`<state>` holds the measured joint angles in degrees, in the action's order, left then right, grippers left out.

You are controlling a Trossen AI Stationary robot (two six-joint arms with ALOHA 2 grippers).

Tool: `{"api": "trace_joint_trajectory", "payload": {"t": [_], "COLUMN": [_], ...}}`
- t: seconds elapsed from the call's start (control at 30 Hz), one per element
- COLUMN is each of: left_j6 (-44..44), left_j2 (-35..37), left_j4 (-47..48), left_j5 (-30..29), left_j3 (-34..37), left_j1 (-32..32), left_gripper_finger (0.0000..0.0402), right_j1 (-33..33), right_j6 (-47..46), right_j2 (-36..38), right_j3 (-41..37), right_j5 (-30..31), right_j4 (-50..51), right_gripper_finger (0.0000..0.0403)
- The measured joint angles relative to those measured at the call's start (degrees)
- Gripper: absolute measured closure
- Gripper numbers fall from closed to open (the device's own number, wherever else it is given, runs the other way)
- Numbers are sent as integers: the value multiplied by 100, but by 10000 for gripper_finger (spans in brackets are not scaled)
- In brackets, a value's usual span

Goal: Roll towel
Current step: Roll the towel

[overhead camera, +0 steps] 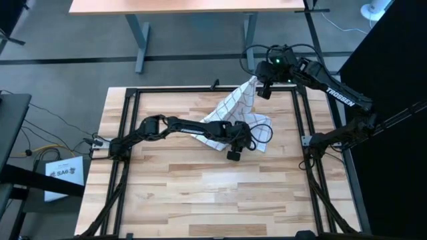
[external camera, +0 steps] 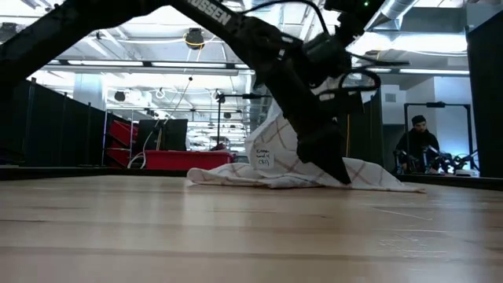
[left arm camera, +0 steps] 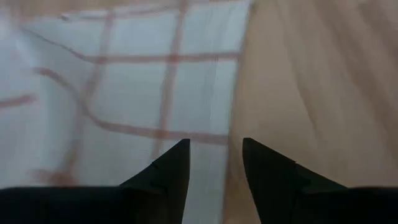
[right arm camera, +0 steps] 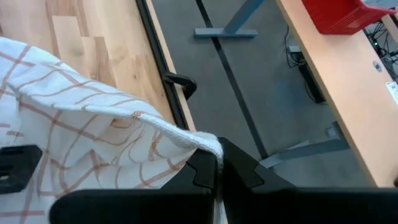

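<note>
The white towel (overhead camera: pixel 230 117) with reddish-brown grid lines lies crumpled on the wooden table's far middle. One corner is drawn up toward the far edge. A small printed tag (external camera: pixel 262 157) shows on its raised part. My right gripper (overhead camera: pixel 258 85) is shut on that raised corner above the table's far edge. My left gripper (overhead camera: pixel 235 152) is open and points down at the towel's near edge. In the left wrist view (left arm camera: pixel 211 165) its fingers stand on either side of that edge (left arm camera: pixel 233 124), cloth on one side and bare wood on the other. My right gripper pinches the towel's hemmed edge at a corner (right arm camera: pixel 208 142) between its two fingers. That corner is lifted clear, and the cloth slopes down from it to the part lying on the table (overhead camera: pixel 220 130). My left gripper stands low over the towel's near edge (external camera: pixel 339 174); whether its fingertips touch the cloth, I cannot tell.
A black metal frame (overhead camera: pixel 303 127) runs around the table's working area. Bare wood (overhead camera: pixel 200 193) lies between the towel and the table's near edge. A desk (right arm camera: pixel 336 74) and floor lie beyond the far edge. A person (external camera: pixel 419 141) sits in the room behind.
</note>
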<state>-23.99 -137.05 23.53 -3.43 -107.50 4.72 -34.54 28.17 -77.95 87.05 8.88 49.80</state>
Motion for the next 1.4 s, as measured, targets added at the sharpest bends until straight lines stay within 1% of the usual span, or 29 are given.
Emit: {"api": "trace_joint_trajectory", "payload": {"t": [0.2, 0.27, 0.37, 0.5, 0.53, 0.67, 0.77, 0.87, 1.17, 1.4], "left_j6": [-17, 8, 62, -75, -100, -22, 196, 366, 743, 1287], "left_j2": [-75, -75, -78, -79, -79, -73, 120, 500, 2295, 3693], "left_j4": [-32, -35, -22, 135, 182, 294, 768, 1130, 2638, 3398], "left_j5": [110, 110, 250, 473, 492, 487, 480, 482, 480, 176], "left_j3": [-15, -15, -13, -13, -13, -20, 1, 30, 13, 6], "left_j1": [125, 162, 229, 246, 244, 205, 165, 121, -24, -146], "left_gripper_finger": [271, 278, 311, 379, 389, 400, 401, 401, 401, 401], "right_j1": [0, 0, 0, 0, 0, -7, -7, -8, -42, -139], "right_j6": [-81, -87, -89, -84, -84, -75, -70, -67, -68, -73], "right_j2": [0, 0, 0, 0, 0, 0, 0, 0, 1, 91], "right_j3": [0, 0, 0, 0, 0, 0, 0, -2, -4, -4], "right_j5": [0, 1, 0, 2, 2, 2, 2, 2, 4, 27], "right_j4": [84, 83, 81, 81, 81, 81, 84, 82, 77, 13], "right_gripper_finger": [403, 403, 403, 403, 403, 403, 403, 403, 403, 403]}}
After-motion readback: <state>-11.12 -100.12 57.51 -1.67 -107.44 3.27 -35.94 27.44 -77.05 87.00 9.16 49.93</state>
